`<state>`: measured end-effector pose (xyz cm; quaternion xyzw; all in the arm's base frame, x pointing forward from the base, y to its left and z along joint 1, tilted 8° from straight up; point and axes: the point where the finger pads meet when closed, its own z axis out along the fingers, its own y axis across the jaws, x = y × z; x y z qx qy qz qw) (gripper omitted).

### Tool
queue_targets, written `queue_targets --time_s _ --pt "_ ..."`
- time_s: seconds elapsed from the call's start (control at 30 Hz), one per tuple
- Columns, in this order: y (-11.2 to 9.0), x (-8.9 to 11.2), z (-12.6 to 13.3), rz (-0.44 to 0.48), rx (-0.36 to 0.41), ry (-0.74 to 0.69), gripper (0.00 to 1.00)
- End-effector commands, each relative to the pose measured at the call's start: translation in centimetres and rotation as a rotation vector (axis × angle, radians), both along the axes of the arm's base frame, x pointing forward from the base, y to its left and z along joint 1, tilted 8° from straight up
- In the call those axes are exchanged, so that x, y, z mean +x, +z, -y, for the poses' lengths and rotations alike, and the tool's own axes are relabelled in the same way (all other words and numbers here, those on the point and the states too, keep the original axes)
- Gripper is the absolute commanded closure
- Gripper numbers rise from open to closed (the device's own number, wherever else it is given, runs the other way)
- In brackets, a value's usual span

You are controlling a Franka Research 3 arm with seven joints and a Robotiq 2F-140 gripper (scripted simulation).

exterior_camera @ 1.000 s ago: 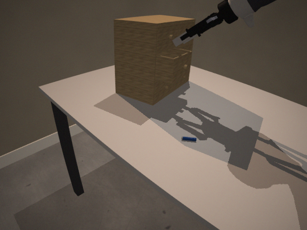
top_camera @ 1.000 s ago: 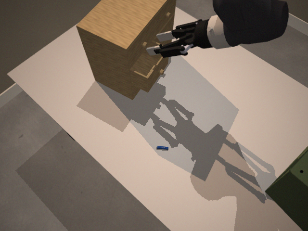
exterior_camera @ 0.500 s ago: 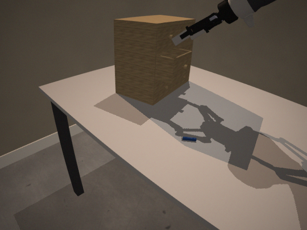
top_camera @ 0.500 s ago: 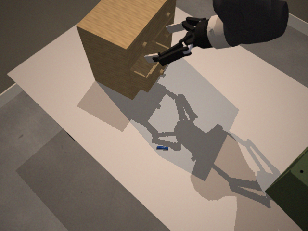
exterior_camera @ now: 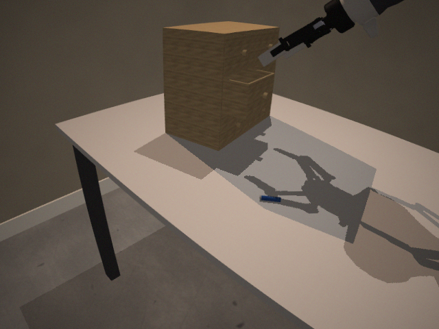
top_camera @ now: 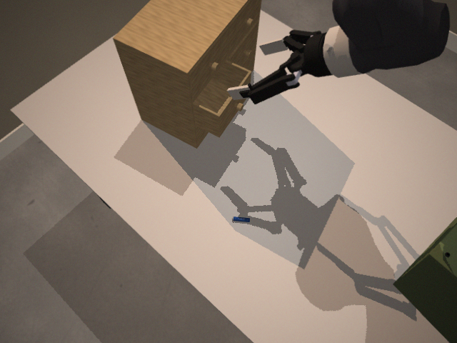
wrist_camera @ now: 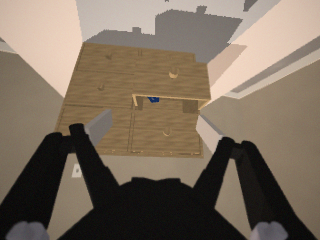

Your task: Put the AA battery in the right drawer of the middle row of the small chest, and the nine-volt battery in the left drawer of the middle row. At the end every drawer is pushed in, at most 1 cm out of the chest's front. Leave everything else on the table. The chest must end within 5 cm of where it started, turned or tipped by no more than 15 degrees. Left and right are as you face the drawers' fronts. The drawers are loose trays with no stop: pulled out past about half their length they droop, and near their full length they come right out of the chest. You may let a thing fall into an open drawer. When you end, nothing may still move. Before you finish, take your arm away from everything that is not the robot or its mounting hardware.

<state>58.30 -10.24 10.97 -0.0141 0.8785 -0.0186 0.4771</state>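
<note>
Hovering wide open and empty, the tool [wrist_camera: 155, 127] faces the pulled-out drawer [wrist_camera: 170, 102] holding what looks like the nine-volt battery [wrist_camera: 154, 99].

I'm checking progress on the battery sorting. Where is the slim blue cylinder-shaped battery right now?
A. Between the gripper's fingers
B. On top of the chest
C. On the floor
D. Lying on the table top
D: the slim blue battery lies on the table, away from the chest and the open gripper.

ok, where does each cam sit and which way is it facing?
Top: high overhead, tilted down on the chest and table; forearm and open gripper show.
Exterior: off the table's corner, facing the chest's side; gripper only.
Wrist: behind the gripper, facing the chest's front and its open drawer; fingers show.
Top and exterior share the loose battery.
</note>
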Motion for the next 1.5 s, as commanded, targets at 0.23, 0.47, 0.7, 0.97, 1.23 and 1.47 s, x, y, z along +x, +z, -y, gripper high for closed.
queue_targets --time_s 0.23,0.47,0.7,0.97,1.23,1.47 --pt "-0.6 -6.2 0.1 -0.019 0.011 -0.011 0.00" --pt "-0.7 -8.0 0.1 0.000 0.002 -0.013 0.00" --pt "-1.0 -11.3 0.1 0.007 -0.002 -0.014 0.00" --pt "-1.1 -13.3 0.1 0.007 -0.002 -0.014 0.00" --pt "-1.2 -14.0 0.1 0.007 -0.002 -0.014 0.00" --pt "-1.1 -13.9 0.0 0.008 0.003 -0.010 0.00"
